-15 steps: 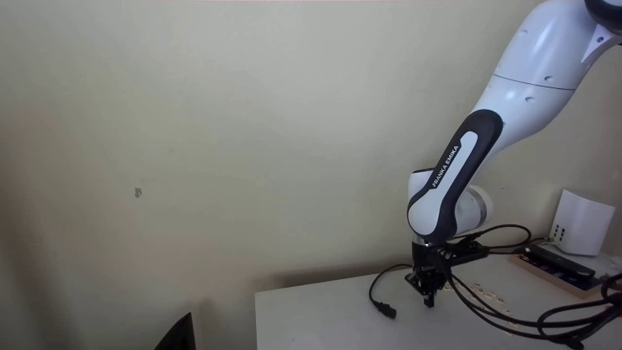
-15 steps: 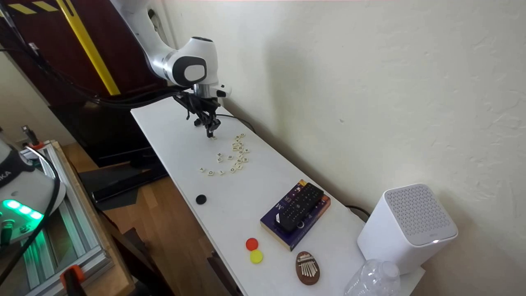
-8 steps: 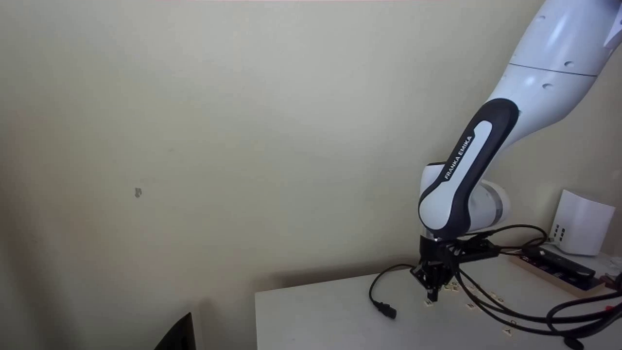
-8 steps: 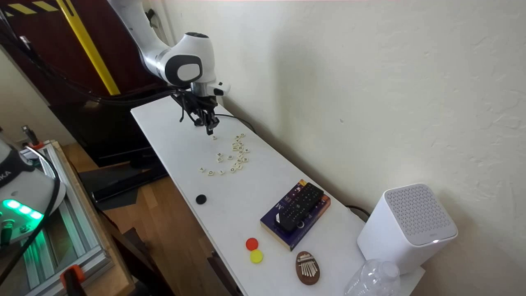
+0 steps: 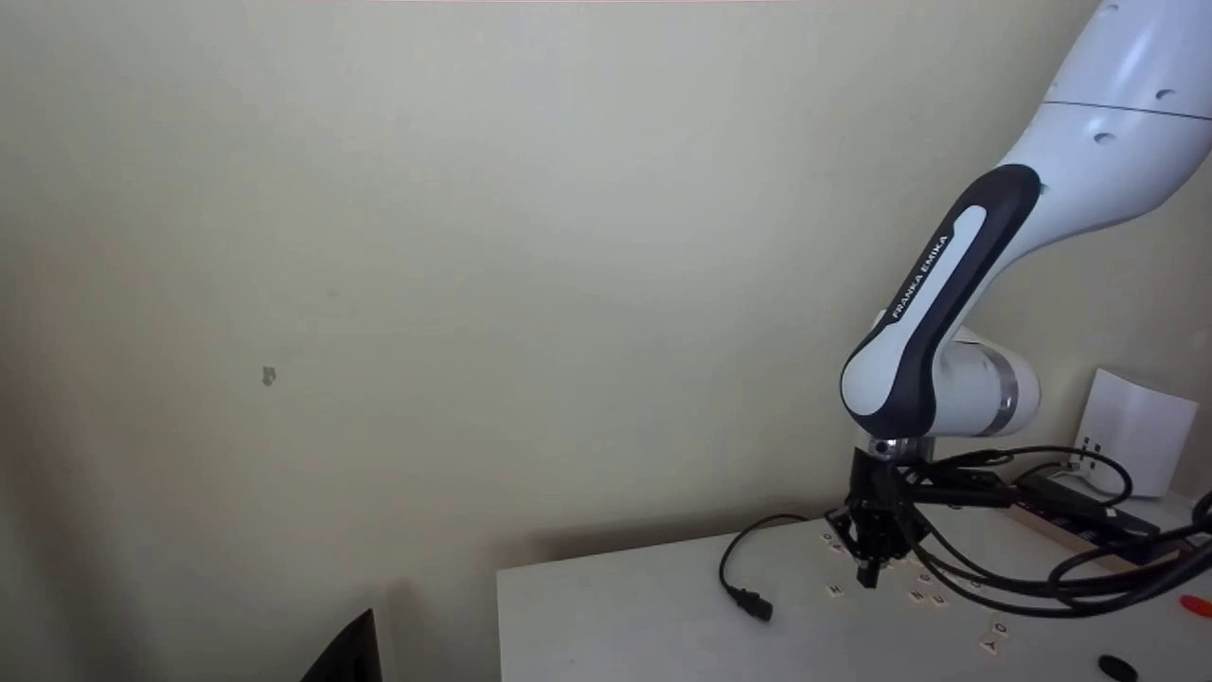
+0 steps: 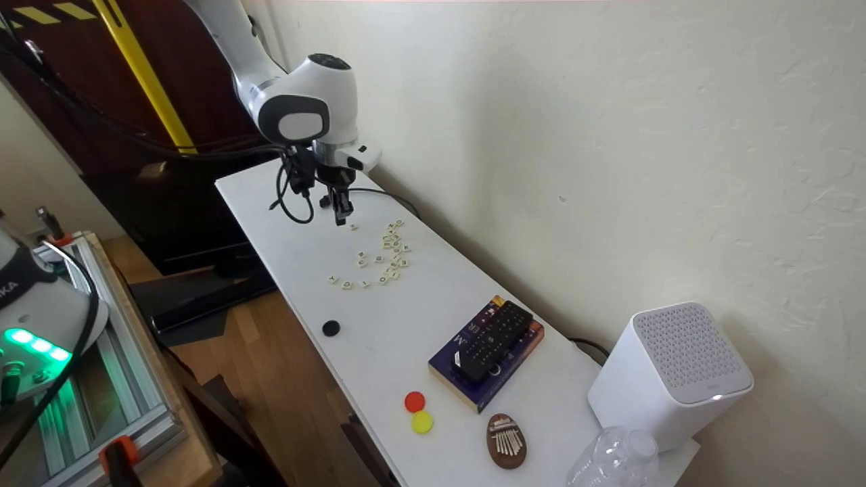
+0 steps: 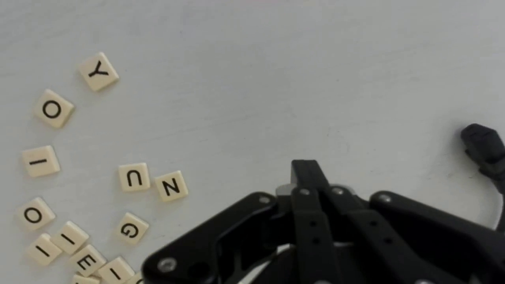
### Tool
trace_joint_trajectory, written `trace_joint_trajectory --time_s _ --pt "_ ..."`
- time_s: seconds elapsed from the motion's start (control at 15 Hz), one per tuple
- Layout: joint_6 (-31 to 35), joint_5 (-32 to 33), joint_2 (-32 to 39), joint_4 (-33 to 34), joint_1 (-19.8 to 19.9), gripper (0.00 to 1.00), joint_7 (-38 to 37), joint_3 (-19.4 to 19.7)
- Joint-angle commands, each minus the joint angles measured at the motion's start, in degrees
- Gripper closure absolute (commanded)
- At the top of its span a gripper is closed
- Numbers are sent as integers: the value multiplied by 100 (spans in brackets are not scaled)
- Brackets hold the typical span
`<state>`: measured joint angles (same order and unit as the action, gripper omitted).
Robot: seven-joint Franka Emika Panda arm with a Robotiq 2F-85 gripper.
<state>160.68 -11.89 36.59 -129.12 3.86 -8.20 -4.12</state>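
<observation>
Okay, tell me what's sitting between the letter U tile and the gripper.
In the wrist view, the tile marked N lies there, just beside the U tile; from N to the shut gripper only white tabletop shows.

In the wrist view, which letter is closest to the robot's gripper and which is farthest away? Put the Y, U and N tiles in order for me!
1. N tile: nearest, to the left of the gripper in the wrist view.
2. U tile: just past the N tile, farther left.
3. Y tile: farthest, off toward the top left.
</observation>
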Motion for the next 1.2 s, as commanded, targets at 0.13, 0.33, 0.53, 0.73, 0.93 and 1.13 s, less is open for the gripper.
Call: trace_joint_trajectory --time_s 0.13,0.33,0.53,0.73,0.93,1.13 --pt "322 -710 -197 -435 551 100 1 -128" --pt "429 -853 -102 -400 733 100 3 -87" --pt "439 -840 -43 -333 827 100 18 -29" --pt "379 -803 37 -270 836 100 -26 66" --pt "325 -789 113 -228 845 100 -54 131" --pt "274 -764 252 -114 831 100 -82 182"
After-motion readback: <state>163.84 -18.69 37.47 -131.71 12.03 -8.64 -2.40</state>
